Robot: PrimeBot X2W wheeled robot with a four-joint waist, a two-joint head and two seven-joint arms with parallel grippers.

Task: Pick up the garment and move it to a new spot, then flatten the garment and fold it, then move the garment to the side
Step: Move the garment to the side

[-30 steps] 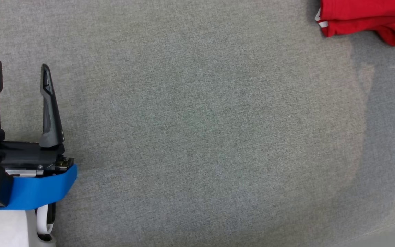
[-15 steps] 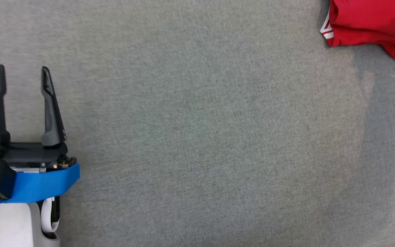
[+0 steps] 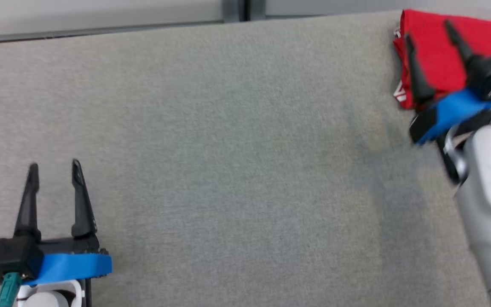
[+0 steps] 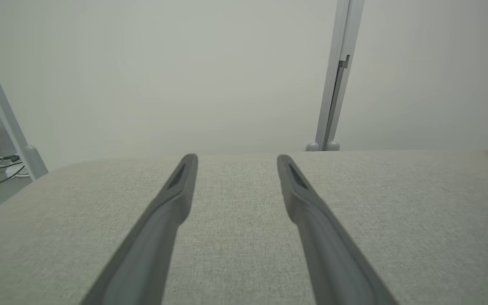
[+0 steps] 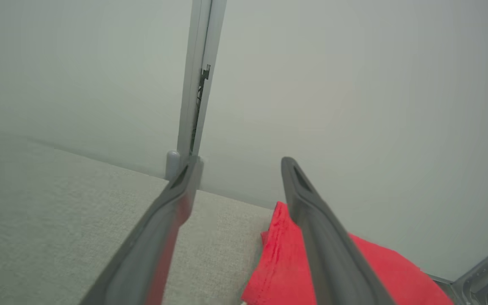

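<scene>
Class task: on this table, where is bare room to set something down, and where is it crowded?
Bare: the grey tabletop between the left gripper and the red garment. Crowded: the far right corner, where the open right gripper hangs over the garment.

cloth garment (image 3: 435, 55), matt woven table surface (image 3: 245, 149)

- My right gripper (image 3: 428, 30) is smeared by motion in the head view; I cannot tell whether its fingers touch the red garment (image 3: 437, 64) behind them.
- The garment runs off that view's right edge, partly behind my right arm (image 3: 488, 192).
- The white marking (image 3: 400, 91) on its edge is too blurred to read.
- From my left wrist, the garment is a sliver cut by the right edge.
- From my right wrist, one finger hides part of it.
</scene>
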